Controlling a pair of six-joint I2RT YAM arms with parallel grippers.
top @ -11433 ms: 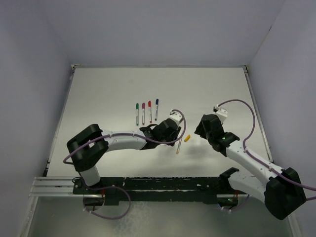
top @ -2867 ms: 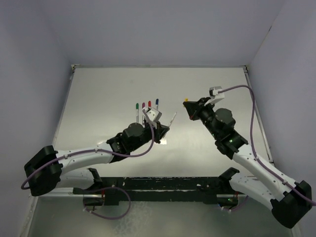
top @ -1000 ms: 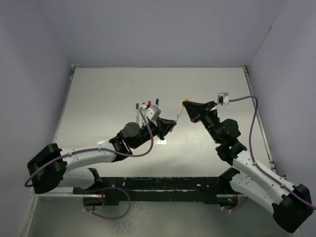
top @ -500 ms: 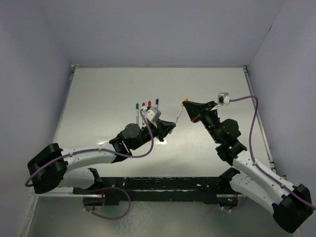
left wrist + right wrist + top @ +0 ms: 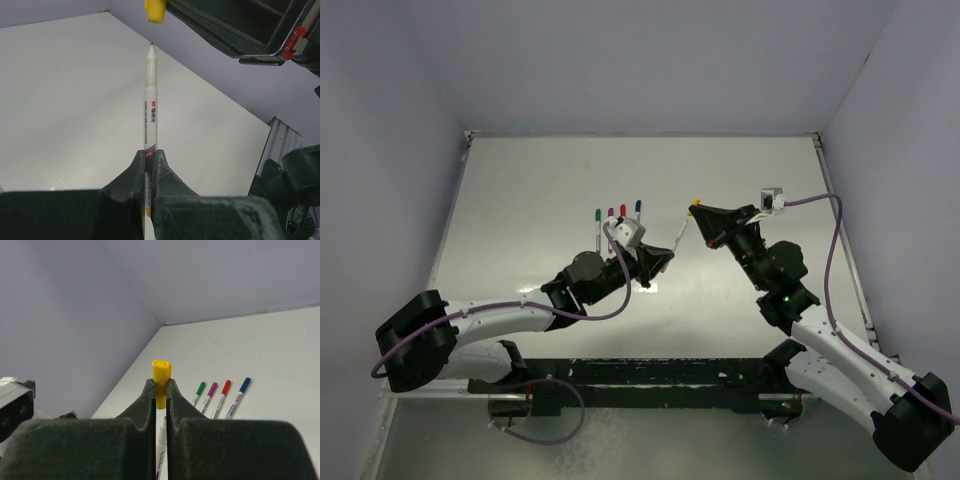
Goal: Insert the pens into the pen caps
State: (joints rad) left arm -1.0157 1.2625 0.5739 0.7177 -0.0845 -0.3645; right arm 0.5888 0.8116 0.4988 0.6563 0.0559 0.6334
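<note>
My left gripper (image 5: 663,254) (image 5: 150,152) is shut on a white pen (image 5: 151,100) (image 5: 681,232), held above the table with its bare tip pointing up and right. My right gripper (image 5: 701,208) (image 5: 160,384) is shut on the yellow cap (image 5: 161,374) (image 5: 155,11) (image 5: 695,201). The cap's open end faces the pen tip, with a small gap between them. In the right wrist view the pen (image 5: 161,442) shows below the cap, between my fingers. Green (image 5: 198,392), magenta (image 5: 210,394), red (image 5: 223,392) and blue (image 5: 239,390) capped pens lie side by side on the table.
The row of capped pens (image 5: 617,222) lies just behind the left wrist. A white tabletop (image 5: 520,200) is enclosed by lilac walls at the back and sides. Purple cables loop off both arms.
Over the last second nothing has visibly moved. Earlier, the pen and yellow cap were lifted off the table and brought tip to mouth in mid-air.
</note>
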